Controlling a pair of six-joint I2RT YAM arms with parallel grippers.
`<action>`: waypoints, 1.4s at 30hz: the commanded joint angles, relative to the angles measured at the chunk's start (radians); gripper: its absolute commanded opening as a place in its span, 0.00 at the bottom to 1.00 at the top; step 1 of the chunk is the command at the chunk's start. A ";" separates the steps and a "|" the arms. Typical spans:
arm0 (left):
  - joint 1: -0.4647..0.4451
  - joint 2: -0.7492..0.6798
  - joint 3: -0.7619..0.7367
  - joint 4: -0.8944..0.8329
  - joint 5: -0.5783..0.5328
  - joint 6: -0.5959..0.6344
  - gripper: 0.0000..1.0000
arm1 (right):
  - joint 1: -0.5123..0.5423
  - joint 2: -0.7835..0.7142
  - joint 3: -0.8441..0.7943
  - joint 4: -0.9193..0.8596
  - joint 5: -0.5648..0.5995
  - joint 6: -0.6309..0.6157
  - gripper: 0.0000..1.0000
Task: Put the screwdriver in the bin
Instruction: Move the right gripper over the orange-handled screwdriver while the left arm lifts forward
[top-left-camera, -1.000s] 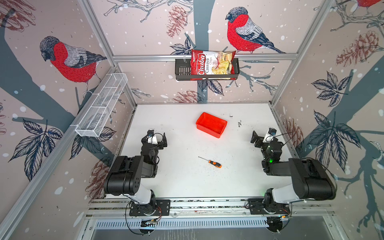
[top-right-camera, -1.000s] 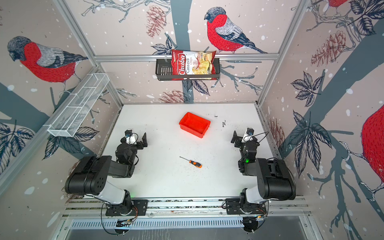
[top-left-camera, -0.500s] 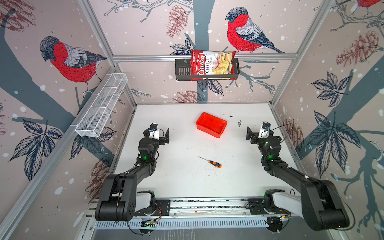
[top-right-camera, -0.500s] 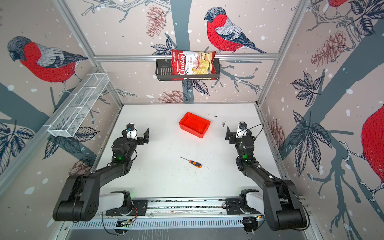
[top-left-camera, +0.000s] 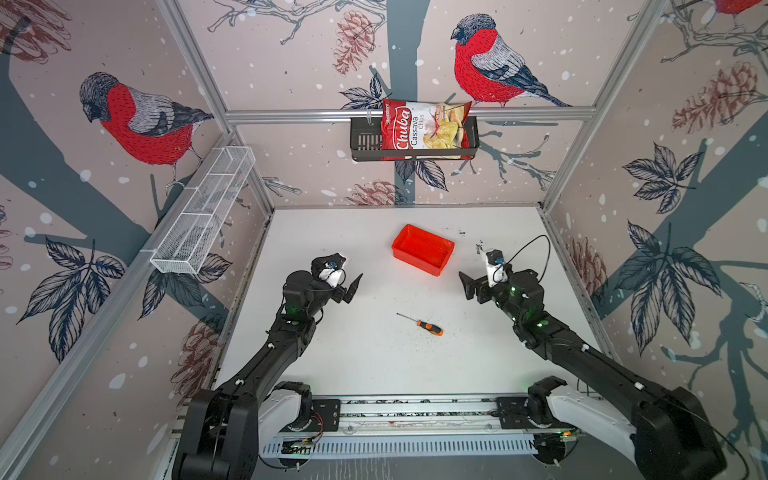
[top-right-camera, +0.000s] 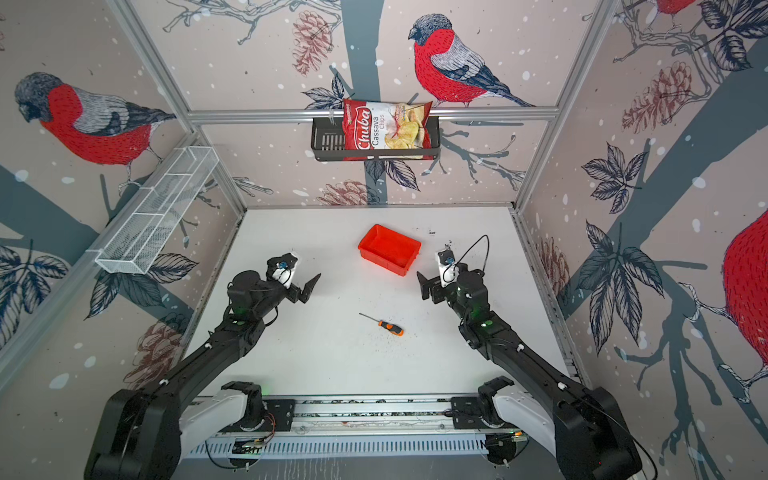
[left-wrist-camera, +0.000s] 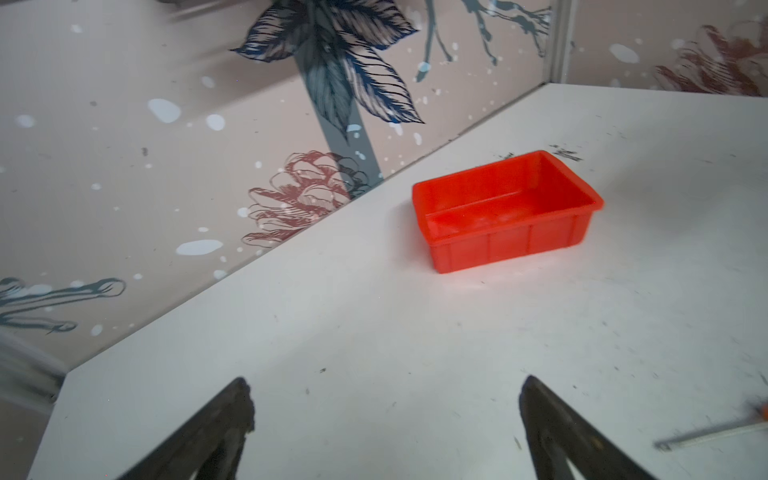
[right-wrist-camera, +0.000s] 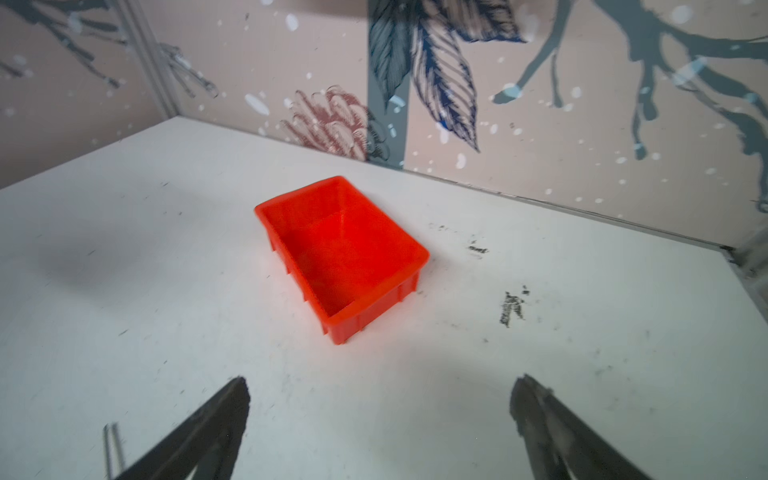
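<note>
Plenty of open counter (top-left-camera: 374, 365) around the untouched screwdriver (top-left-camera: 420, 324).
Both top views: screwdriver lies mid-counter, bin (top-right-camera: 384, 266) well apart behind. Left wrist: left fingers (left-wrist-camera: 216, 428) released, empty. Right wrist: right fingers (right-wrist-camera: 208, 424) released, empty. Both have reached forward since earlier.

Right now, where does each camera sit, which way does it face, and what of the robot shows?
A top view: high above the arms' bases, looking down at the table; left arm, right arm show.
A top view: beside it, facing the same way; same arms, screwdriver mid-table.
Left wrist: on the left arm, facing the bin; open left fingers show.
Right wrist: on the right arm, facing the bin; open right fingers show.
Shared: all four see the bin; both wrist views catch the screwdriver's shaft.
</note>
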 joint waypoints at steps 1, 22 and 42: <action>-0.012 -0.031 0.015 -0.145 0.145 0.104 0.99 | 0.061 0.015 0.035 -0.121 -0.032 -0.042 0.99; -0.017 -0.210 -0.054 -0.340 0.233 0.225 0.99 | 0.478 0.380 0.214 -0.383 -0.036 -0.088 1.00; -0.018 -0.262 -0.098 -0.371 0.172 0.169 0.99 | 0.411 0.588 0.363 -0.567 0.006 -0.037 0.93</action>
